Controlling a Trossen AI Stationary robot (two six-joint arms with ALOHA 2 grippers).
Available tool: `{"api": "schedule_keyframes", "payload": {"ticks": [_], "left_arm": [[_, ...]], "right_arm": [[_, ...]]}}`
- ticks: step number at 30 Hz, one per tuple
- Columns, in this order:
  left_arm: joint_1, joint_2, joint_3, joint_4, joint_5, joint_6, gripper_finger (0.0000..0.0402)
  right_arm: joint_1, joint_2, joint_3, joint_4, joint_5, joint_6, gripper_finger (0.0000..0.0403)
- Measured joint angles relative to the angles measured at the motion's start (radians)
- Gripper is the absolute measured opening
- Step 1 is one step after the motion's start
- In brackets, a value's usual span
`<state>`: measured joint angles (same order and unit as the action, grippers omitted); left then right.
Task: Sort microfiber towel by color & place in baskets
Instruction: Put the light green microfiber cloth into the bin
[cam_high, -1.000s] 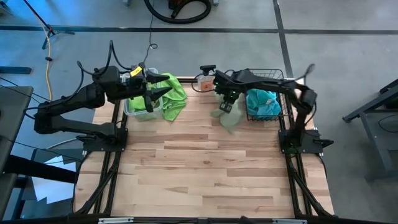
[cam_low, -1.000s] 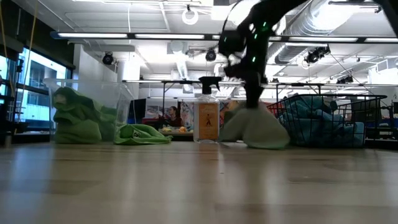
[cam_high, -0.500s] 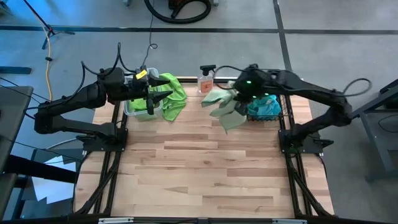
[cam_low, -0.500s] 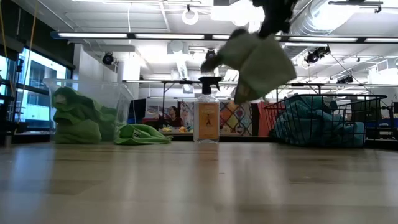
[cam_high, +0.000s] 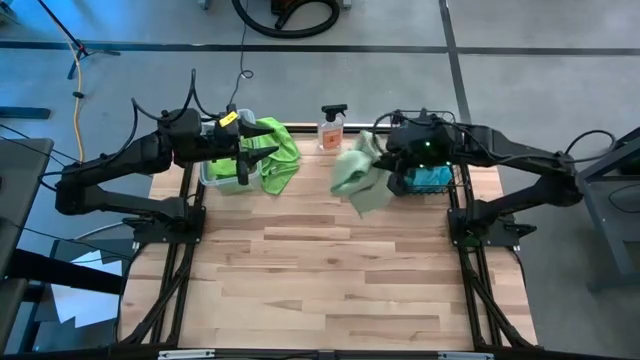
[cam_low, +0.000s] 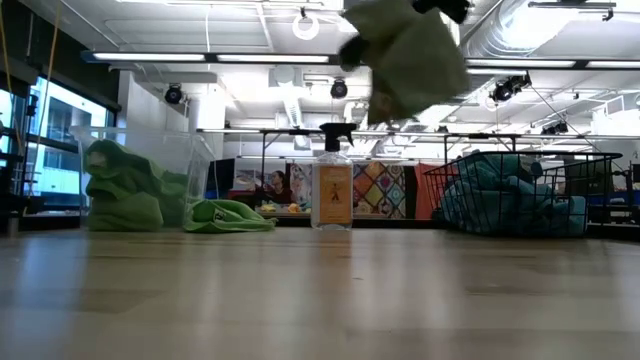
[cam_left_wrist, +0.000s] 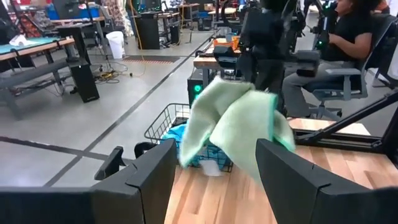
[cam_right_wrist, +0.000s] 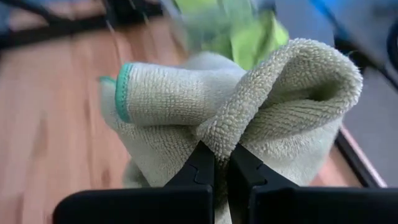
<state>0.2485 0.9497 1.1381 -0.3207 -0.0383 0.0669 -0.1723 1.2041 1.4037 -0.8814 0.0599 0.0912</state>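
My right gripper (cam_right_wrist: 216, 165) is shut on a pale green microfiber towel (cam_high: 356, 178) and holds it high over the table's far middle, left of the black wire basket (cam_high: 452, 160). That basket holds sky blue towels (cam_high: 428, 178). My left gripper (cam_left_wrist: 214, 180) is open and hovers over the clear tub (cam_high: 207, 168) at the far left. The tub holds lime green towels (cam_low: 120, 190). One more lime towel (cam_high: 282, 165) lies against the tub's right side, partly on the table (cam_low: 228, 215). My right gripper pinches a bunched fold (cam_right_wrist: 219, 135) of the pale green towel between its two fingers, several layers together. The towel (cam_low: 405, 55) is lifted clear of the table and hangs slack below the fingers.
A clear spray bottle with a black trigger (cam_high: 331, 128) stands at the far edge between tub and basket, just below the hanging towel in the low view (cam_low: 332, 190). The wooden tabletop's (cam_high: 330, 270) near half is bare. A person sits in the room beyond (cam_left_wrist: 354, 31).
My right gripper has risen with the pale green towel. A second ago the towel's lower part lay on the table beside the wire basket; now all of it hangs well above the table. The left arm has kept still.
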Motion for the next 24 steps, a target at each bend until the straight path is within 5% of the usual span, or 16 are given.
{"api": "schedule_keyframes", "payload": {"ticks": [11,24], "left_arm": [[-0.001,0.053,0.0,0.045,0.004,-0.013,0.0209],[-0.05,0.067,0.0,0.278,0.113,-0.159,0.0232]], "right_arm": [[0.005,0.014,-0.009,0.538,-0.178,-0.142,0.0],[0.005,0.015,-0.009,0.566,-0.193,-0.145,0.0]]}}
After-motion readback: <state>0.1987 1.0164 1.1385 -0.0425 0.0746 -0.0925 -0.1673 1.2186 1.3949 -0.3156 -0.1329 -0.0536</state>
